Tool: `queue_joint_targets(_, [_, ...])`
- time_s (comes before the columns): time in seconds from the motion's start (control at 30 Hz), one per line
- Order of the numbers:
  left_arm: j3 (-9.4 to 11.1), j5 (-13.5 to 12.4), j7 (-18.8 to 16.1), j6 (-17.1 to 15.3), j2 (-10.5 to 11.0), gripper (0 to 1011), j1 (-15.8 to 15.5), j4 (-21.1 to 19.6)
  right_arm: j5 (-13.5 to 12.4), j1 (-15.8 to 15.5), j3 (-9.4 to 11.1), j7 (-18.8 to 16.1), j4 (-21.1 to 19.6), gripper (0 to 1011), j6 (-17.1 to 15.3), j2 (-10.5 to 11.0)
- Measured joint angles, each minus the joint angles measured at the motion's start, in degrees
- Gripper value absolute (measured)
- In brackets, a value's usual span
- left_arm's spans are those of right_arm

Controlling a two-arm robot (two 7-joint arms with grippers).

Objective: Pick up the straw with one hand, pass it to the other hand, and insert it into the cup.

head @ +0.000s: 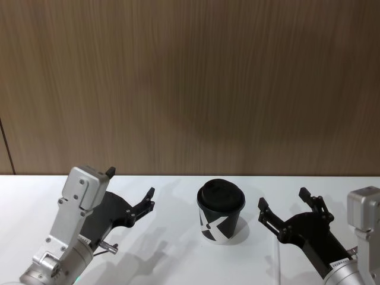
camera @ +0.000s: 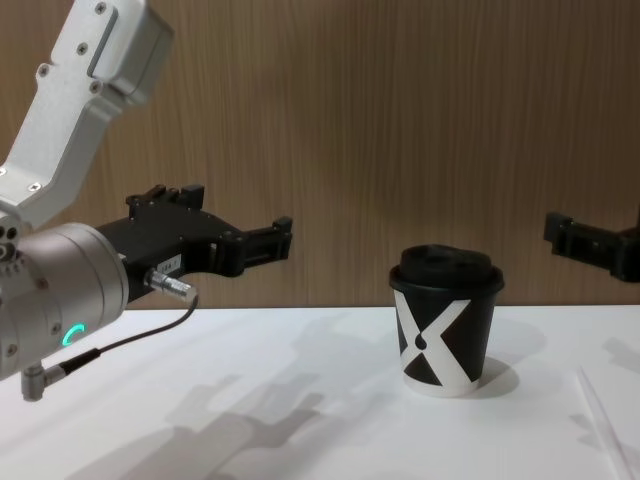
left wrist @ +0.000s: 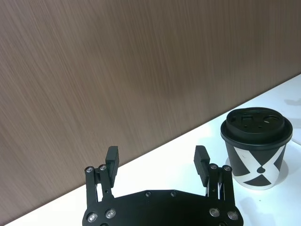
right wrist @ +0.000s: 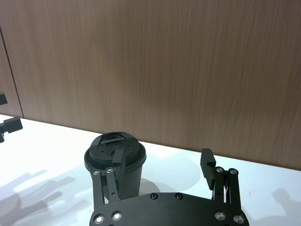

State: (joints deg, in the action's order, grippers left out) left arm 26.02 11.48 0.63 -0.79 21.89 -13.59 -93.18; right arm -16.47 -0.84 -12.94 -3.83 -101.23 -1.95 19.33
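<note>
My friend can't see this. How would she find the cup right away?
On the white table before the wooden wall, look in the middle, between the left gripper and the right gripper. The cup stands there upright, touching neither: short and black, with a domed lid and a bold white X.

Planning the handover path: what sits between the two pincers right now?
The cup, upright on the white table, lies between the left pincer and the right pincer in the head view. Both pincers are open and clear of it.
</note>
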Motion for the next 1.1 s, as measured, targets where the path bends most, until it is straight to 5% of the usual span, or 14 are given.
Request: queue_joint_targets(1.1, [0.00,0.00,0.00,0.00,0.00,1002,0.00,0.00,0.00,0.00,0.00,0.00,0.00,1001,0.00,0.00])
